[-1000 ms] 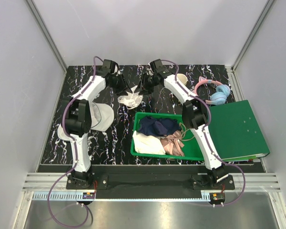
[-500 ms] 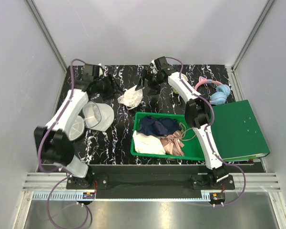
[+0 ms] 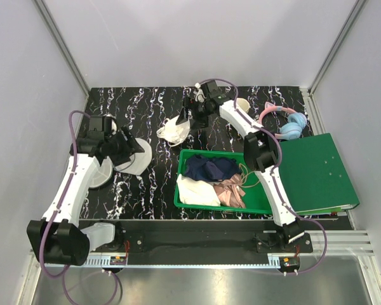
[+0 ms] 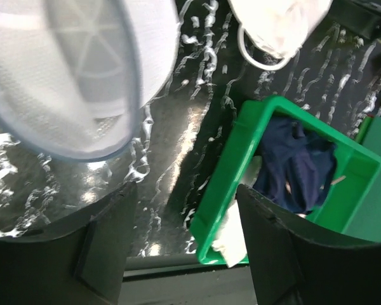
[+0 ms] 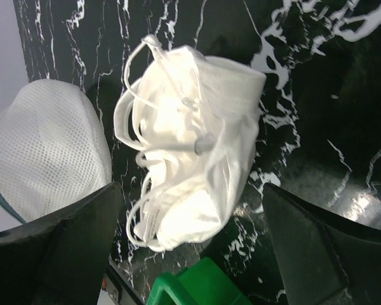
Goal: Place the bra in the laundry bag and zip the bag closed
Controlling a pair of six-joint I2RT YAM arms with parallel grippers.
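Okay, soft, light bra (image 5: 190, 140) lies crumpled on the table (image 3: 152, 184) near the open laundry bag (image 3: 138, 162), right gripper (image 5: 190, 190) spread above it, left gripper (image 4: 185, 197) spread, empty; I'd pinch a moulded cup edge, since straps probably snag.

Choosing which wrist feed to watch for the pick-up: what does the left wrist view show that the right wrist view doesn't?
Only the left wrist view looks into the green bin, showing the navy garment and a cream cloth beside it. Only the right wrist view shows the whole bra, crumpled on the black marbled table with thin straps looped loose. Both show a mesh half of the laundry bag, the table and part of the bin; the left wrist view catches just one edge of the bra.
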